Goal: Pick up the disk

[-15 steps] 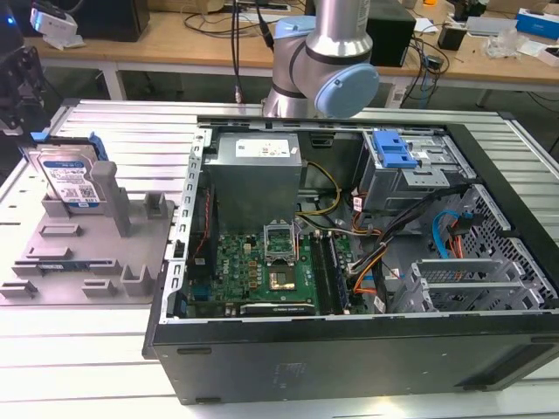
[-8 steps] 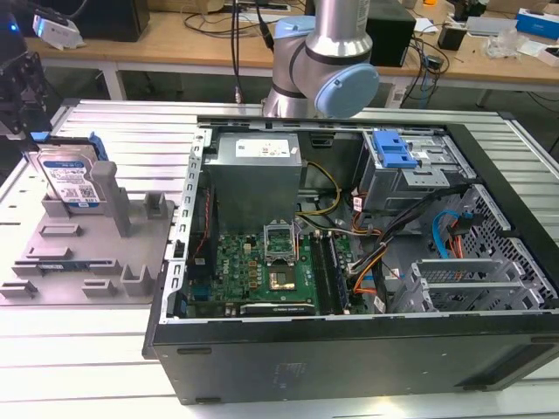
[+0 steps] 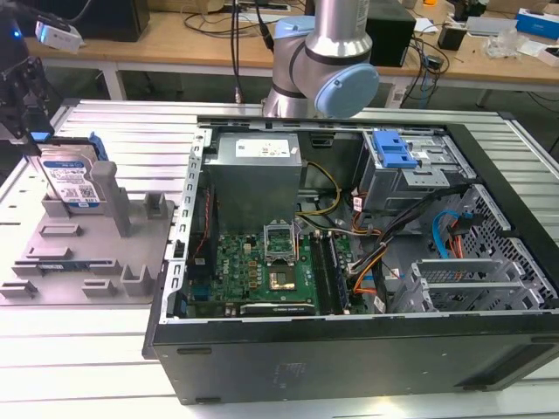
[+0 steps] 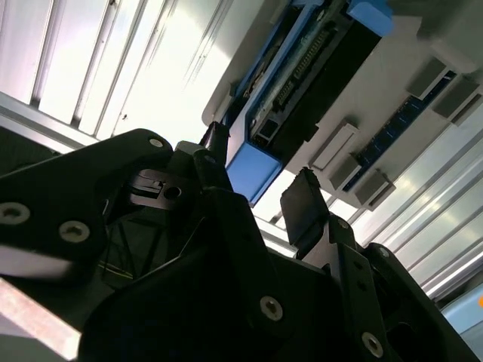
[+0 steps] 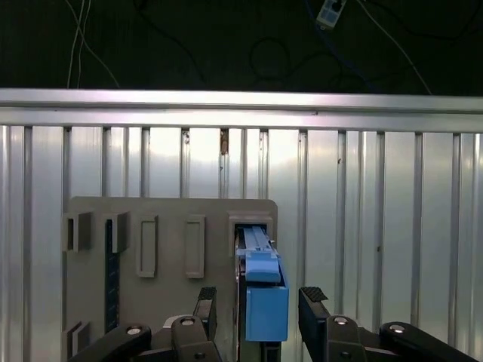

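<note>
I have the pincer (image 5: 260, 296) spread wide, straddling the disk (image 3: 69, 180), which stands on edge in the grey fixture's (image 3: 87, 253) slot, presumably so its sides stay reachable.

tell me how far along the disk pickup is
Done: the gripper straddles the disk, a finger on each side of its blue rail. In hand: nothing; the jaws stand open, with gaps to the disk. Left: the grasp and lift; the disk stands upright in the grey fixture plate.
</note>
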Robot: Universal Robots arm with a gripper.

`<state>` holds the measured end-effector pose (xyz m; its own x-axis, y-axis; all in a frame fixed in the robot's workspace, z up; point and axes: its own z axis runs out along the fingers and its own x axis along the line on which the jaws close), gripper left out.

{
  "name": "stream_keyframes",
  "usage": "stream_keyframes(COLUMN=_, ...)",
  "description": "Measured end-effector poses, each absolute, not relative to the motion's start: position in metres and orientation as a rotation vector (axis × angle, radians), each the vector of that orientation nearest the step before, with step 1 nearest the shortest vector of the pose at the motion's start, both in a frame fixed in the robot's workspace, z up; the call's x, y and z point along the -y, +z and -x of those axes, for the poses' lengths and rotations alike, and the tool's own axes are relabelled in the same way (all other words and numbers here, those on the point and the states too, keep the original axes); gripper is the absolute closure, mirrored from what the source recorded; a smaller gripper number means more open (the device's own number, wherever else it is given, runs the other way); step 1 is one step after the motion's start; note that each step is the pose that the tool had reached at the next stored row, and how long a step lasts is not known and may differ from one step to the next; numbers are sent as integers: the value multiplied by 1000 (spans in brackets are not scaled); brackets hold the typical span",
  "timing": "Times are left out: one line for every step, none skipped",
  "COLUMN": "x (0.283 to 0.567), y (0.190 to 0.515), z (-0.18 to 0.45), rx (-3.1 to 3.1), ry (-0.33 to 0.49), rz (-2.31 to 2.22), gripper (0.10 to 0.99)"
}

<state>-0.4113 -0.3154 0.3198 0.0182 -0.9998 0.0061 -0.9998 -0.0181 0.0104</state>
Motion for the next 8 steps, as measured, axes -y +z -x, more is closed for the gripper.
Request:
stream_keyframes(x=315, y=319, z=411, rx=2192, ry=-5, rz=-2234, gripper=529)
stream_keyframes(x=315, y=318, z=411, rx=2192, ry=-5, rz=-2235, gripper=529)
stream_keyframes(x=315, y=317, z=411, rx=2191, ry=-5, rz=-2235, gripper=529)
stream_keyframes(x=315, y=317, z=411, rx=2191, ry=-5, rz=-2236, gripper=529)
stream_keyframes(x=315, y=316, z=411, rx=2190, ry=-5, rz=-2237, gripper=529)
stream_keyframes(x=315, y=315, z=411, rx=2189, ry=-5, rz=-2237, gripper=529)
stream_keyframes(x=315, y=314, z=411, rx=2188, ry=-5, rz=-2238, gripper=529)
stream_keyframes(x=315, y=313, z=411, rx=2188, ry=-5, rz=-2238, gripper=529)
